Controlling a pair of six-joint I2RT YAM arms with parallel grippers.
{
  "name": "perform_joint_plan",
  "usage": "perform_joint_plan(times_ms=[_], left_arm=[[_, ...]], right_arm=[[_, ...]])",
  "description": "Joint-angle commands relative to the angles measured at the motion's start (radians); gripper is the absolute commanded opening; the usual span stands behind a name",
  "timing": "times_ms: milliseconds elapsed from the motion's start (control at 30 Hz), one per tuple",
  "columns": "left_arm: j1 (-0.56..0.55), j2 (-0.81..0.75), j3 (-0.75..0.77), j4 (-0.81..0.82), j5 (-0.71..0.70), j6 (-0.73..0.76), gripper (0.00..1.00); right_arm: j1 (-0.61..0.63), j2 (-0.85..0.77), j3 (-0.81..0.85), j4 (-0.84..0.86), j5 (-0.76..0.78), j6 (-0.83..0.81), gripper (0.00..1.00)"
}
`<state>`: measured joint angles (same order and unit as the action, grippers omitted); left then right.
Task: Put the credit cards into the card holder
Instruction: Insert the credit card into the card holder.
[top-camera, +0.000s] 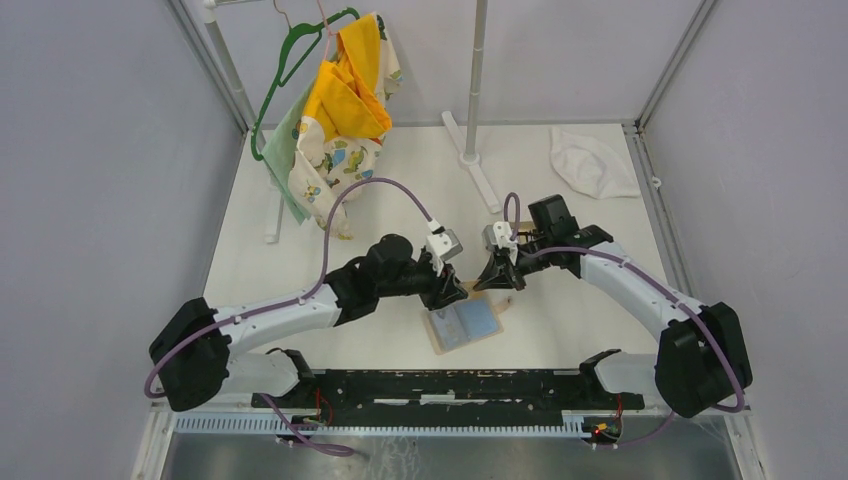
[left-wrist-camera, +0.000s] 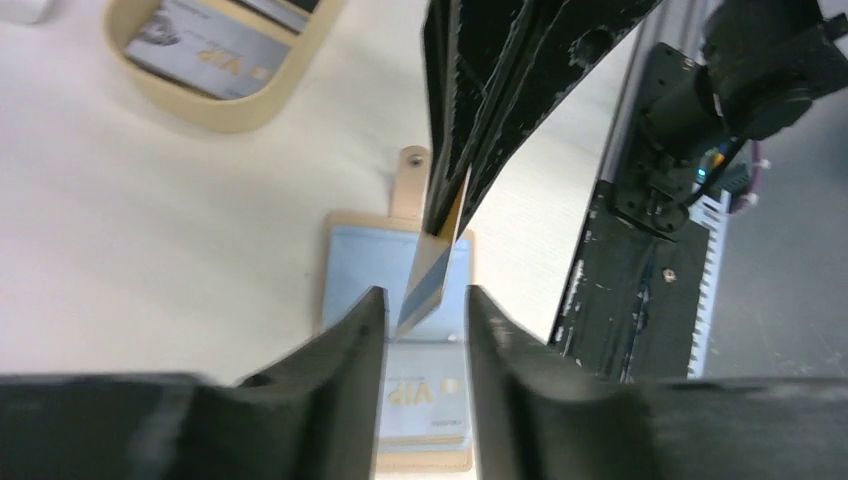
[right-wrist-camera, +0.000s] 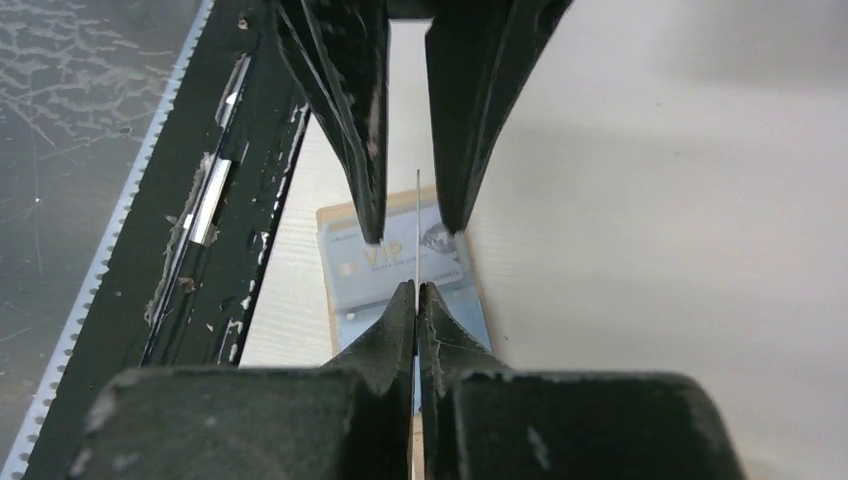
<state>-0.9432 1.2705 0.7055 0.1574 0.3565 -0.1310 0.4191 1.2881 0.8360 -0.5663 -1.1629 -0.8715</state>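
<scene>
Top view: the left gripper and right gripper are meeting tip to tip at centre frame, just above the open card holder. Left wrist view: the left fingers are standing spread at bottom centre, flanking a tilted credit card. Right wrist view: the right fingers are pinching that card edge-on at lower centre, over the holder.

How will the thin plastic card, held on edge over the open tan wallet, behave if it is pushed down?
Probably stiff: the thin plastic card shows as one straight line beyond the shut right gripper. It is likely light and smooth, so it may slip or pivot, being pinched only near one edge.
</scene>
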Motion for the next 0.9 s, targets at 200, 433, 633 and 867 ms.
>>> perform_joint_plan(times_ms=[200, 433, 633, 867], left_arm=[[-0.001, -0.403, -0.202, 0.036, -0.331, -0.287, 0.86], [-0.002, -0.364, -0.246, 0.028, -0.275, -0.523, 0.48], [-0.006, -0.283, -0.291, 0.068, -0.249, -0.622, 0.32], [-0.086, -0.229, -0.255, -0.067, -0.441, -0.643, 0.29]], right_arm=[[-0.009, -0.134, -0.190, 0.325, 0.187, 0.466, 0.00], [-0.032, -0.032, -0.268, 0.433, 0.118, 0.718, 0.00], [-0.032, 0.070, -0.248, 0.414, 0.083, 0.742, 0.00], [-0.032, 0.130, -0.233, 0.427, 0.091, 0.826, 0.00]])
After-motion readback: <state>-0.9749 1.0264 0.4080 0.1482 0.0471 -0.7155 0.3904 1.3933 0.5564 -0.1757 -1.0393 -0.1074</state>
